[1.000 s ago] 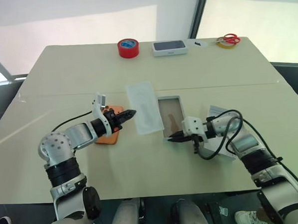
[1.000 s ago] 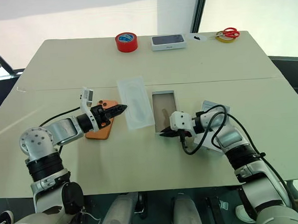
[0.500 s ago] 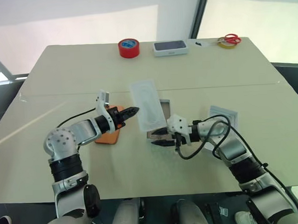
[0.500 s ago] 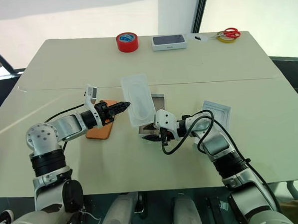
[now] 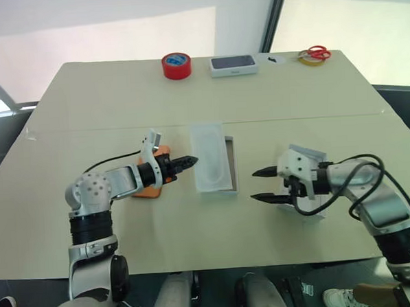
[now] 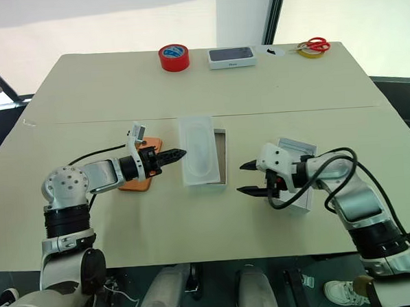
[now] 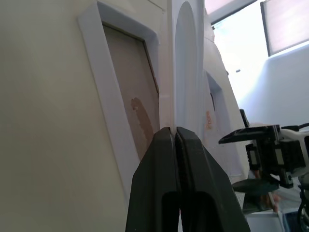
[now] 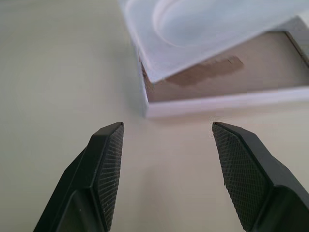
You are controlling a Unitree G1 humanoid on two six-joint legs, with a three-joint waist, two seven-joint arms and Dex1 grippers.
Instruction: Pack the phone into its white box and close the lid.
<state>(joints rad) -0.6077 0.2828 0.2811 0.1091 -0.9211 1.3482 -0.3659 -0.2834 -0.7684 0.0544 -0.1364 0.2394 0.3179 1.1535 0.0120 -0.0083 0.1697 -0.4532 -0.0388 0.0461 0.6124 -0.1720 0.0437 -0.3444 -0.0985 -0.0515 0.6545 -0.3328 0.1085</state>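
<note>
The white box (image 5: 230, 163) lies at the table's middle, its brown floor (image 8: 231, 77) partly showing. A thin white insert (image 5: 211, 163) with an oval recess hangs tilted over the box. My left gripper (image 5: 193, 159) is shut on the insert's left edge. The orange phone (image 5: 149, 191) lies flat under my left forearm, left of the box. To the right of the box my right gripper (image 5: 256, 184) stands open and empty, pointing at the box's near end with a gap of bare table between. The lid (image 6: 295, 151) lies inside up beneath my right wrist.
Along the far edge stand a red tape roll (image 5: 176, 65), a closed white box with a dark top (image 5: 233, 64), and scissors (image 5: 315, 53) on a yellow ring. A table seam (image 5: 87, 130) runs across just beyond the white box.
My left gripper carried the insert to the right, over the white box. My right gripper slid the box a little left, then opened and drew back to the right above the lid.
</note>
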